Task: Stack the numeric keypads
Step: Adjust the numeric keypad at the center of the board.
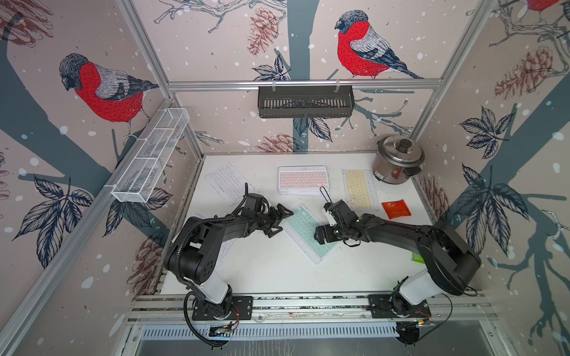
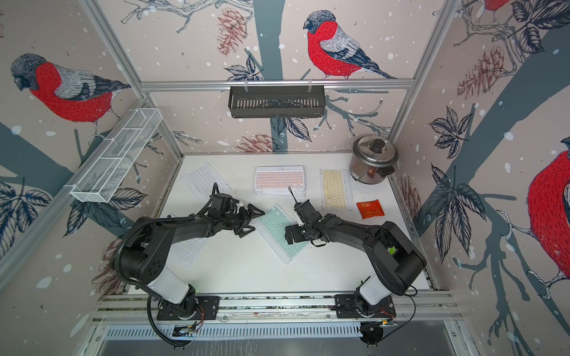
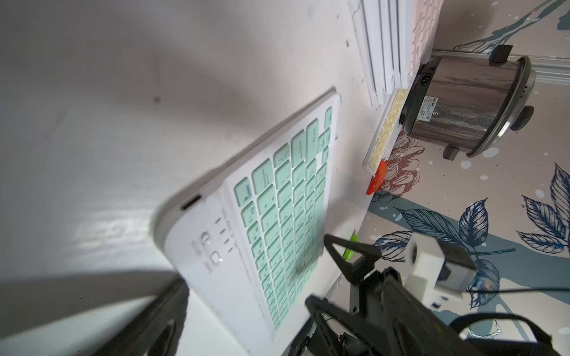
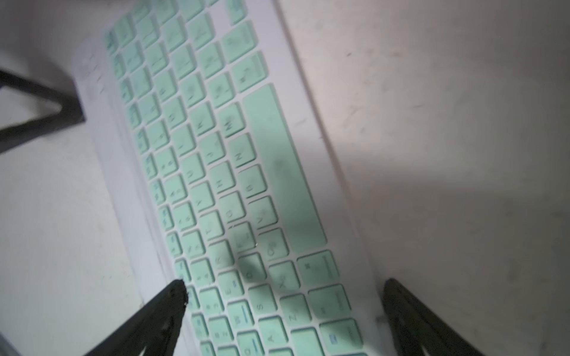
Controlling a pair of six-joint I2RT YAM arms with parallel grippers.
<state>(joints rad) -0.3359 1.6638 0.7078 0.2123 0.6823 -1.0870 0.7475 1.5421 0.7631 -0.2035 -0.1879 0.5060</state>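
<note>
**A:** How far is the stacking?

**B:** Partly done, I judge. At the back of the tabletop point(image 1: 277, 271) there is a pile point(image 1: 300, 192) with a pink keypad point(image 1: 303, 178) on top. The left wrist view shows several white edges under it, but I cannot count them surely.

**A:** And what is left?

**B:** Four keypads lie alone. The mint green keypad point(image 1: 303, 229) is in the middle, turned diagonally and flat on the tabletop, near the pile but apart from it. The yellow keypad point(image 1: 359, 188) lies between the pile and the rice cooker point(image 1: 398, 160). One white keypad point(image 1: 228, 182) is at the back on the left side. A second white keypad point(image 2: 191, 248) is half hidden under the left arm.

**A:** Do the arms hold something?

**B:** No. The left pincer point(image 1: 283, 222) has its jaws wide apart at the far corner of the green one. The right pincer point(image 4: 285, 285) is also wide apart, with its fingers spread across the width of the green keypad. Nothing is lifted. Whether the fingers touch it, I cannot tell.

**A:** So the green one comes next?

**B:** It seems so, because both pincers are at it. After that, three more should go on the pile. The red packet point(image 1: 396, 209) is not part of it.
</note>
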